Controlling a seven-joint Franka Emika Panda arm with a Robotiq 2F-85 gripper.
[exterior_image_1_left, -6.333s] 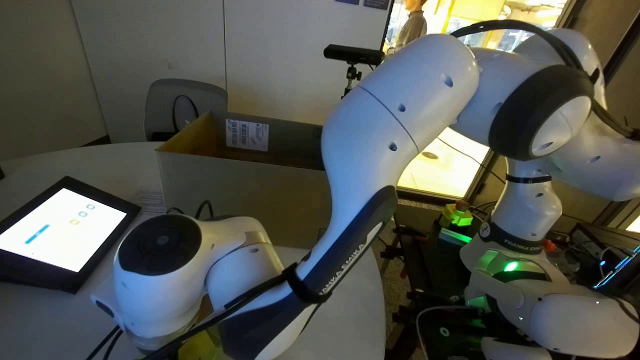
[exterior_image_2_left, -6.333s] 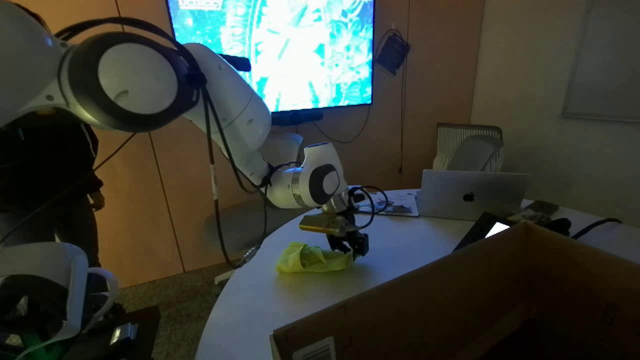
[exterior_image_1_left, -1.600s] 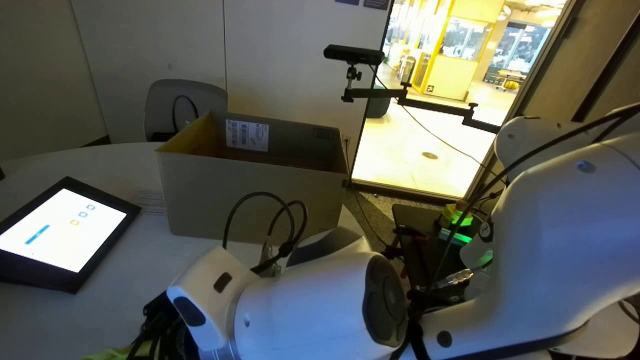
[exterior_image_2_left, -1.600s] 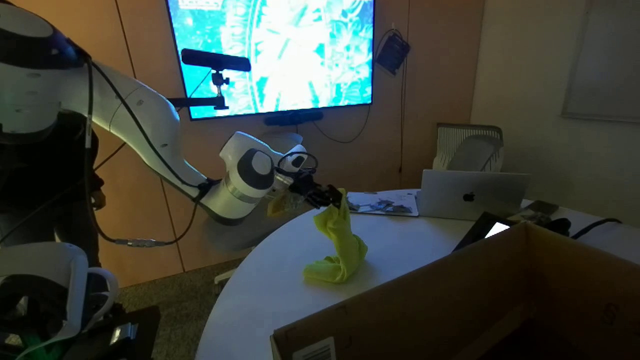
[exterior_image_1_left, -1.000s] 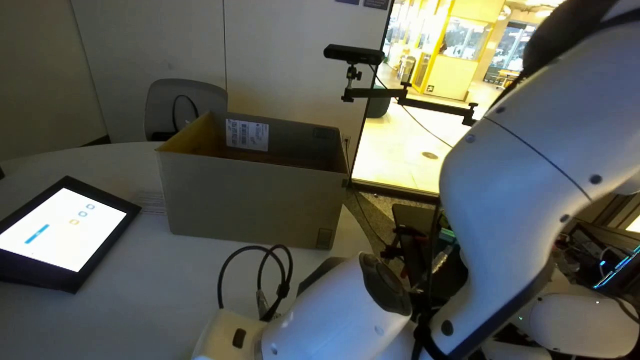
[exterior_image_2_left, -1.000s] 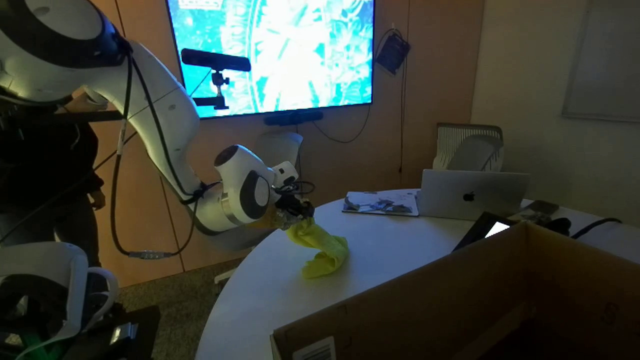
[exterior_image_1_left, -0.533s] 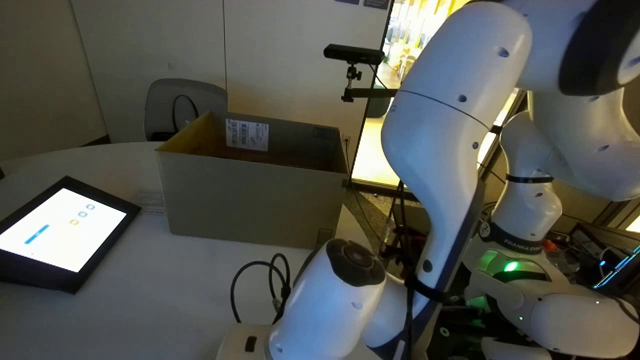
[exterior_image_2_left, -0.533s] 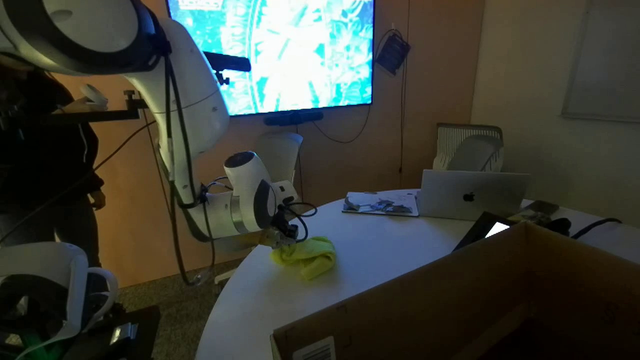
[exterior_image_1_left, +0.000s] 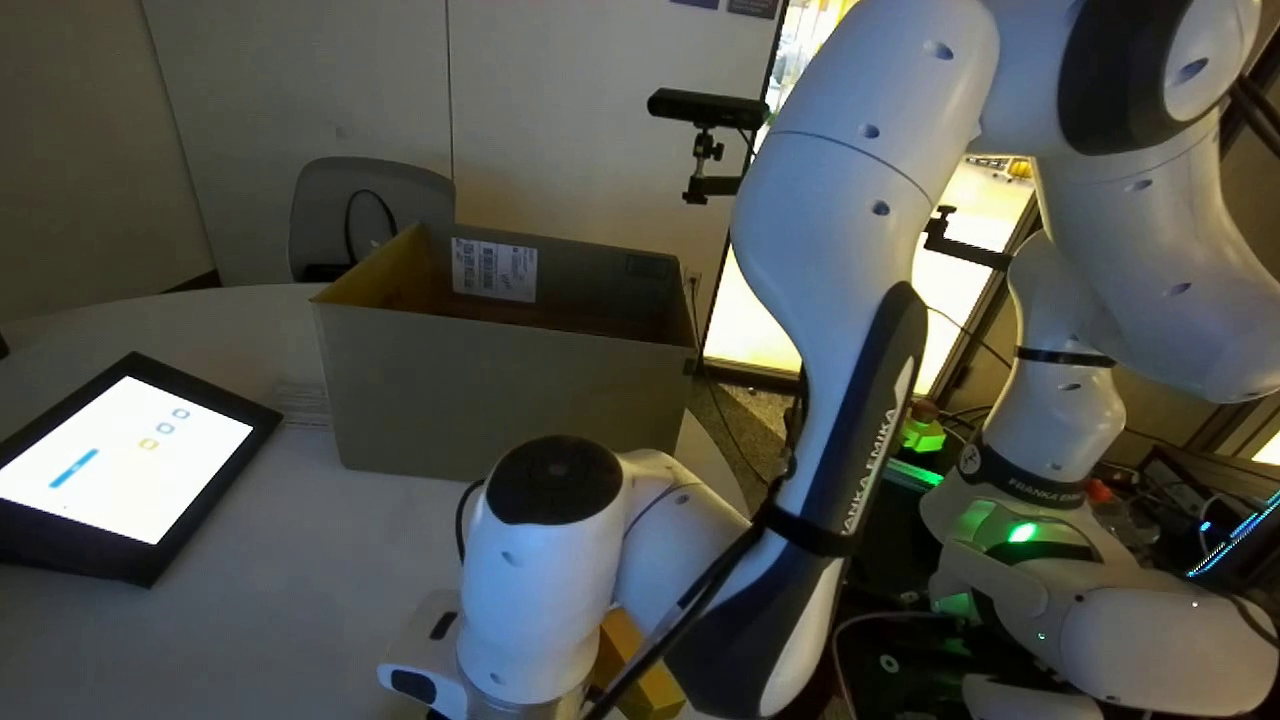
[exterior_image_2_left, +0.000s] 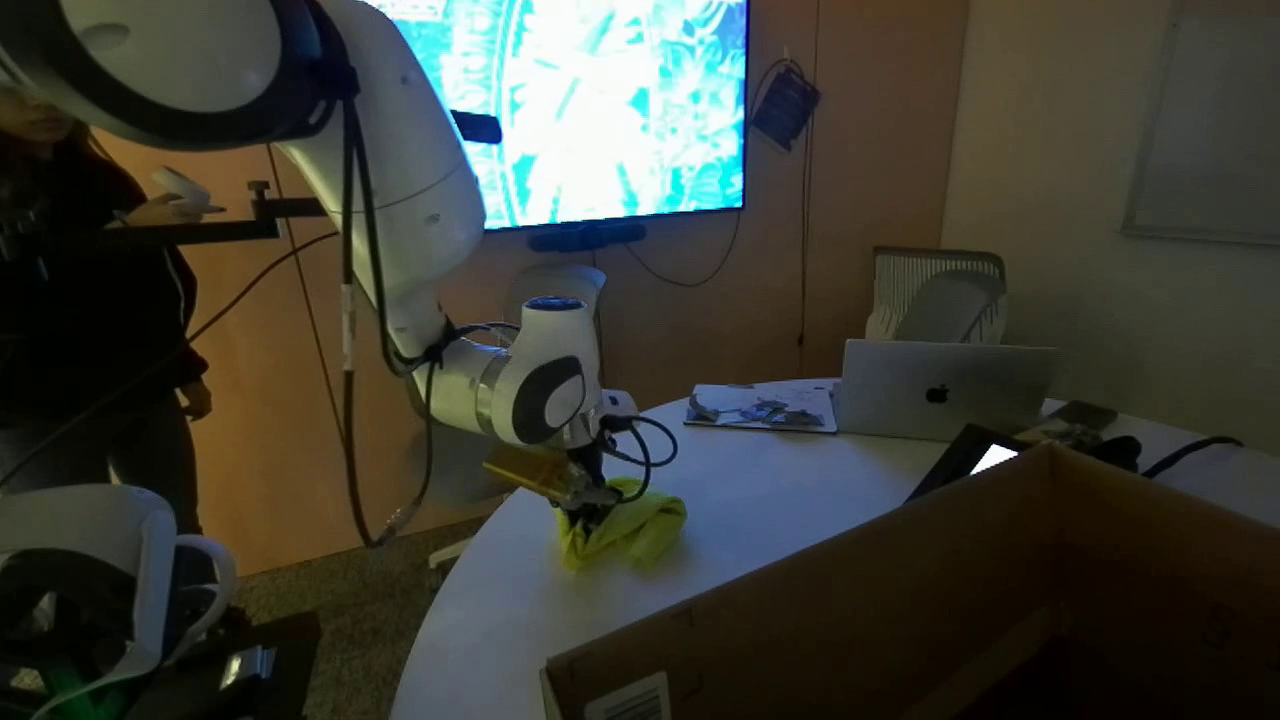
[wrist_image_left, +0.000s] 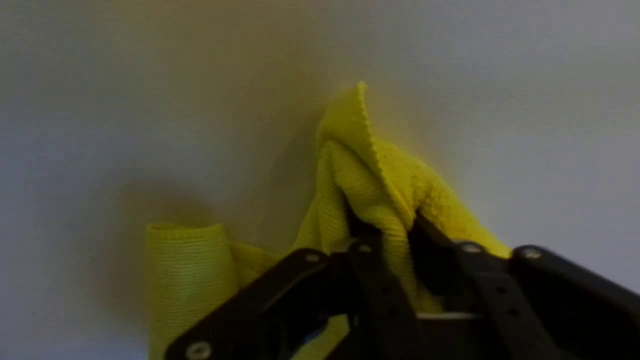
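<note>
A crumpled yellow-green cloth (exterior_image_2_left: 650, 522) lies folded on the white round table (exterior_image_2_left: 500, 600) in an exterior view. My gripper (exterior_image_2_left: 585, 522) points down into the cloth's near-left part, low at the tabletop. In the wrist view, the cloth (wrist_image_left: 345, 165) is bunched between the two black fingers of my gripper (wrist_image_left: 387, 227), and a pointed fold sticks out past the tips. The fingertips are partly hidden by cloth. In the exterior view with the tablet, the gripper and cloth are below the frame's edge; only the wrist (exterior_image_1_left: 535, 580) shows there.
A large open cardboard box (exterior_image_1_left: 510, 400) stands on the table, also at the front right of an exterior view (exterior_image_2_left: 850, 600). A black tablet (exterior_image_1_left: 130, 465) lies beside it. A laptop (exterior_image_2_left: 945, 390) and a sheet with scraps (exterior_image_2_left: 760, 408) are at the back. A person (exterior_image_2_left: 90, 300) stands behind the arm.
The gripper held the cloth's end up off the table 1.6 s ago. It then came down and back, folding the cloth over. Since 0.5 s ago it has turned more upright.
</note>
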